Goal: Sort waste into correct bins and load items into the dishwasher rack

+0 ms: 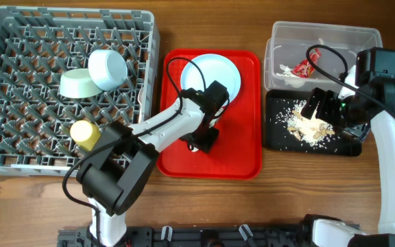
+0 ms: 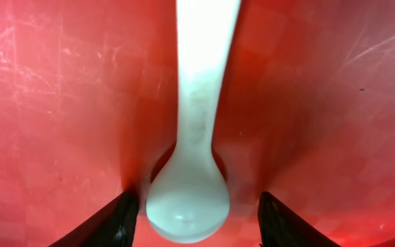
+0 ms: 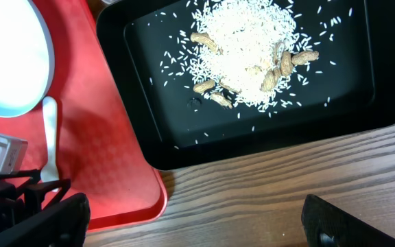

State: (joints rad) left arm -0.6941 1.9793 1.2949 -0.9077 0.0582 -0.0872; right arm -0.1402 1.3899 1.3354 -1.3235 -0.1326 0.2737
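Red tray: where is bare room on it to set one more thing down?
The red tray is bare in its lower right part, bordered by the plate above, the left gripper toward the middle, and the tray's right rim. The middle is crowded: the open gripper straddles the white spoon there.

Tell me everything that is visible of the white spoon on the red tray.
The white spoon looks like smooth, slightly glossy plastic, made in one piece: a rounded oval bowl and a long flat handle. It appears unbroken. It lies flat on the red tray, close beside the pale blue plate. The left pincer is open low over it, with one dark finger on each side of the bowl, and neither visibly touches it.
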